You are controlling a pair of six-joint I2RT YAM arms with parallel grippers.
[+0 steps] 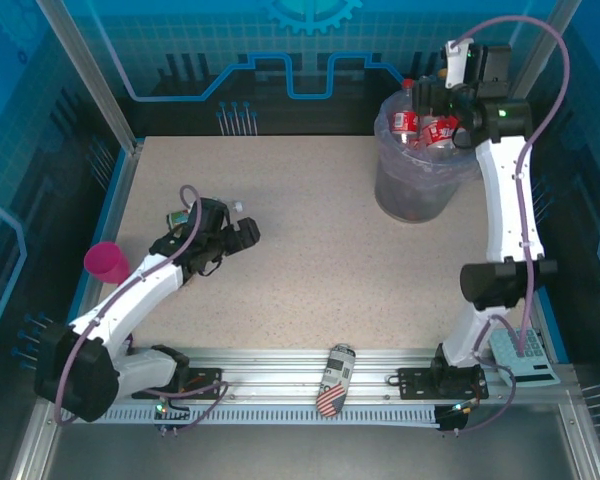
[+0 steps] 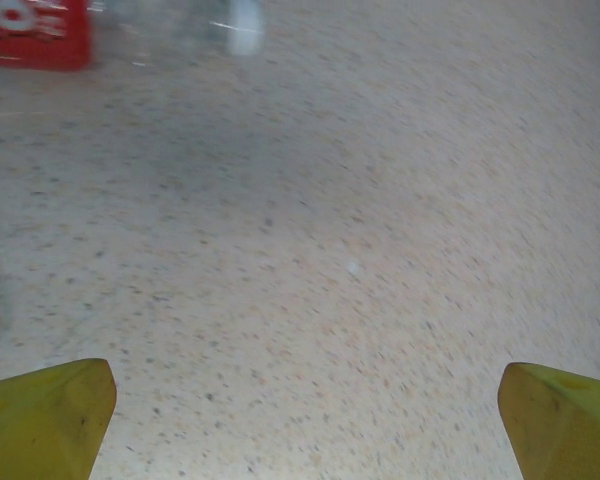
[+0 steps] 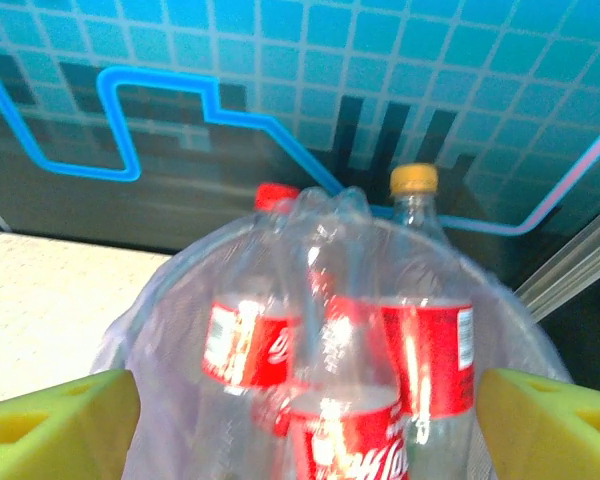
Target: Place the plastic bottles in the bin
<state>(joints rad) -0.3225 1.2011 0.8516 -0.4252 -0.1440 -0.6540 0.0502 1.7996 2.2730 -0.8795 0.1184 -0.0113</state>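
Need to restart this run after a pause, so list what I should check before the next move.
1. The left gripper is open and empty: ok.
2. The loose bottle is lined up between the left fingers: not ok; it lies at the upper left of the left wrist view.
3. The right gripper is open and empty above the bin: ok.
4. The bin is upright with the binned bottles inside: ok.
5. Room for one more in the bin: cannot tell.
6. The can and the pink cup are apart from both grippers: ok.
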